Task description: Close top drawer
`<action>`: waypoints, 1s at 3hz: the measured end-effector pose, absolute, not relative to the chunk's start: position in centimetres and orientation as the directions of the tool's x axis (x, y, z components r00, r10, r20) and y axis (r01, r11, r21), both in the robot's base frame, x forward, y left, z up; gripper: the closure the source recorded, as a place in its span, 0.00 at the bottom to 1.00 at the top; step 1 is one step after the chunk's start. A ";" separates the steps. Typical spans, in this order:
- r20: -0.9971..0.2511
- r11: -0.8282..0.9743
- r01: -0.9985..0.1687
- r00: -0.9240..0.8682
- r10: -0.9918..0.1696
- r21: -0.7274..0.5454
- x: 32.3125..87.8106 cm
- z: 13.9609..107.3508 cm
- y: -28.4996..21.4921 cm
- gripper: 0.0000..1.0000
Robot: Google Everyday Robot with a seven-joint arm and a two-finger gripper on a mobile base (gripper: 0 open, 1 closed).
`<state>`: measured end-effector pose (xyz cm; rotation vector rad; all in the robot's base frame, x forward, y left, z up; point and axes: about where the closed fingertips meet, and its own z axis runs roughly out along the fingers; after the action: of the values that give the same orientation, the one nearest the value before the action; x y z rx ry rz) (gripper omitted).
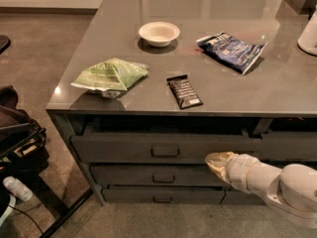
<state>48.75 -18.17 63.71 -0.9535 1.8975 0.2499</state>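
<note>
With jaws together, the gripper (pixel 214 161) touches the top drawer (pixel 114 148) right of its handle (pixel 165 152); the drawer stands slightly out.

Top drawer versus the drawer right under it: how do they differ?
The top drawer has a taller, wider front; the middle drawer is slimmer and narrower. The top drawer seems to stick out slightly, with a dark gap above it; the middle drawer sits further back. The gripper is at the top drawer's lower right front. Both are dark grey with central loop handles.
</note>
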 end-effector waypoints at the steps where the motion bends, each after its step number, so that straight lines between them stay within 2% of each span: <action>1: -0.824 0.679 -0.686 -0.208 -0.528 -0.263 50.3 64.1 -17.6 1.00; 3: -0.803 0.664 -0.653 -0.140 -0.579 -0.364 53.7 65.1 -15.0 1.00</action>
<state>53.67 -15.05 65.11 -0.9822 1.8134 0.0872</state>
